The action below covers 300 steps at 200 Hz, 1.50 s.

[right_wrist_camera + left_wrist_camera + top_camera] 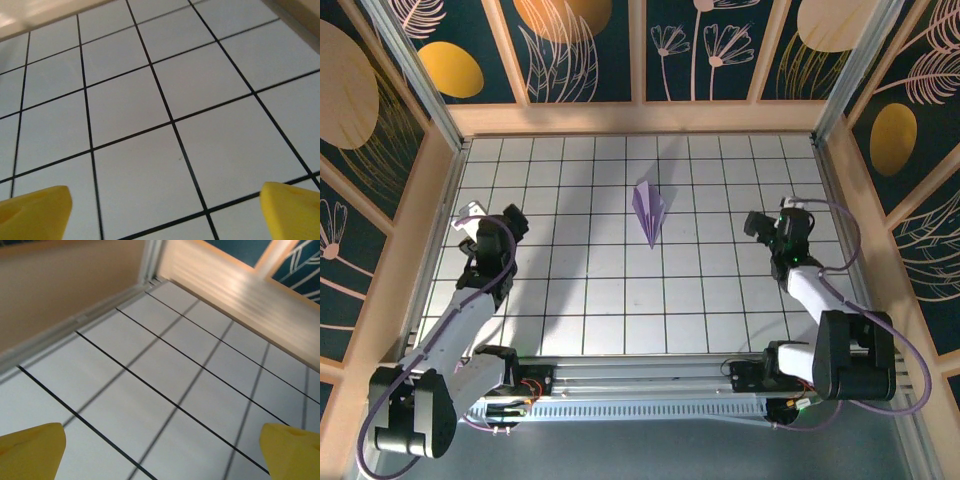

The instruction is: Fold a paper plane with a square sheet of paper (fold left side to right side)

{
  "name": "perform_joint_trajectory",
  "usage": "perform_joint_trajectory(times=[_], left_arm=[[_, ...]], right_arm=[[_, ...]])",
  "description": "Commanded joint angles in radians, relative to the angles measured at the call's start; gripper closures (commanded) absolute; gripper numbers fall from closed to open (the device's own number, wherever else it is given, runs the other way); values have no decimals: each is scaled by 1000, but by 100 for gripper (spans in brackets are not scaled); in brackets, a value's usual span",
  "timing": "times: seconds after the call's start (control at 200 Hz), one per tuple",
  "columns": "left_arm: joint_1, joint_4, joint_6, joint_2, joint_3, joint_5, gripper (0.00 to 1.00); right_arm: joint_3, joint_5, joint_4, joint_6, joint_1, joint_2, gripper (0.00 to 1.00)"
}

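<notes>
The paper plane (pixel 649 212) lies folded in the middle of the table (pixel 570 300), and the left tool (pixel 490 220) and right tool (pixel 772 222) hang wide open and empty well aside, seemingly because the folding is done.

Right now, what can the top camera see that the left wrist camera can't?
Top camera: the purple paper plane lying in the middle of the table, with the left arm and right arm out at its sides. Left wrist camera: a close-up of the left end effector, its yellow fingertips wide apart with nothing between them. Both: white tiles with dark lines and the wooden rim.
</notes>
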Motion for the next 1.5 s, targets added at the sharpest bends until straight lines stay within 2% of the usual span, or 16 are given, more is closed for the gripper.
perform_joint_trajectory(times=[0.0, 0.205, 0.45, 0.656, 0.796, 0.856, 0.901, 0.981, 1.086, 1.161, 1.271, 1.321, 1.497], left_arm=[[7, 142, 102, -11, -34, -123, 1], [7, 259, 181, 52, -72, -135, 1], [7, 526, 284, 129, -159, -109, 1], [7, 749, 371, 239, -203, -111, 1], [7, 961, 452, 309, -254, -76, 1], [10, 1066, 481, 339, -285, -55, 1], [16, 1070, 485, 350, -291, -8, 1], [18, 1177, 515, 397, -331, 79, 1], [19, 1359, 526, 497, -372, 96, 1], [31, 1276, 512, 470, -354, 122, 1], [70, 1161, 477, 520, -271, 166, 1], [101, 1161, 453, 526, -272, 212, 1], [105, 1181, 454, 530, -282, 207, 1]], right_arm=[[-81, 54, 406, -98, -6, 32, 1], [-180, -15, 730, -129, -13, 168, 1], [-266, -89, 1078, -128, -21, 356, 1], [-282, -205, 1088, -88, -79, 348, 1], [-314, -289, 1162, -67, -118, 355, 1], [-328, -296, 1189, -61, -122, 357, 1], [-332, -301, 1199, -60, -125, 358, 1], [-328, -296, 1192, -60, -125, 356, 1], [-310, -279, 1154, -64, -117, 354, 1], [-291, -252, 1114, -75, -103, 351, 1], [-275, -185, 1076, -93, -71, 348, 1], [-271, -159, 1069, -99, -60, 349, 1], [-268, -97, 1061, -109, -36, 348, 1]])
